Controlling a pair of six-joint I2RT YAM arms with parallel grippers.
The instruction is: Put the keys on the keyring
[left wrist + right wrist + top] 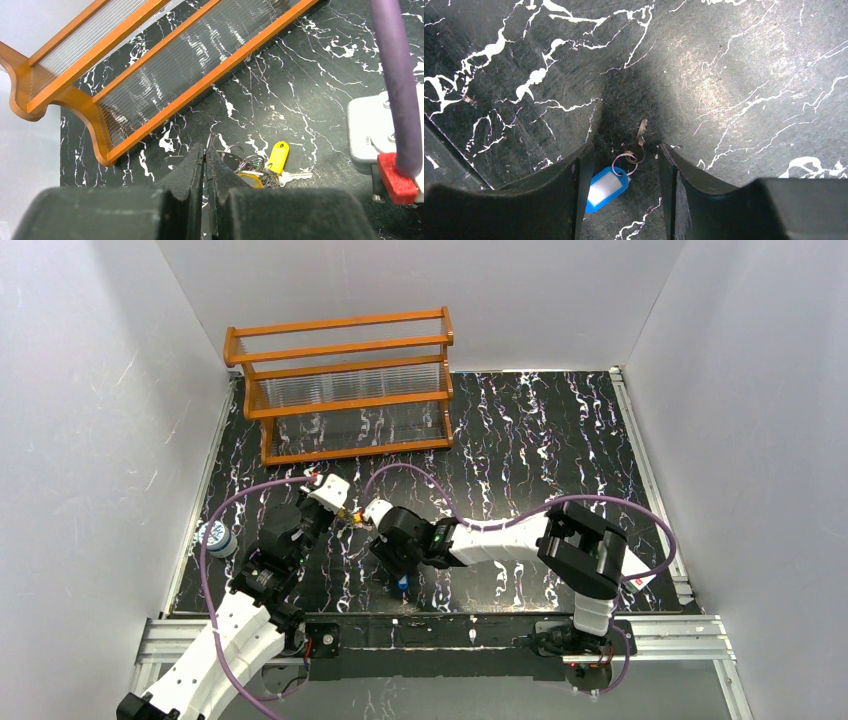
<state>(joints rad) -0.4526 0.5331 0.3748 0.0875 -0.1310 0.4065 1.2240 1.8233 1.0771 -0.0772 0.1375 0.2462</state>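
Note:
My left gripper (205,150) is shut on a strand of the keyring (239,152), a thin grey wire coiled in loops just right of the jaws. A yellow-headed key (278,156) with a silver blade (296,175) and a second yellow piece (251,179) hang in the coils. From above, this cluster (353,520) sits between the left gripper (344,512) and the right gripper (393,552). My right gripper (625,150) is open, low over the table, its jaws either side of a blue-headed key (606,186) that lies flat. That key also shows in the top view (402,583).
An orange wooden rack (340,390) stands at the back left, and appears in the left wrist view (150,75). A small white and blue round object (215,537) lies by the left table edge. A white card (640,582) lies front right. Purple cables (470,520) loop over the table.

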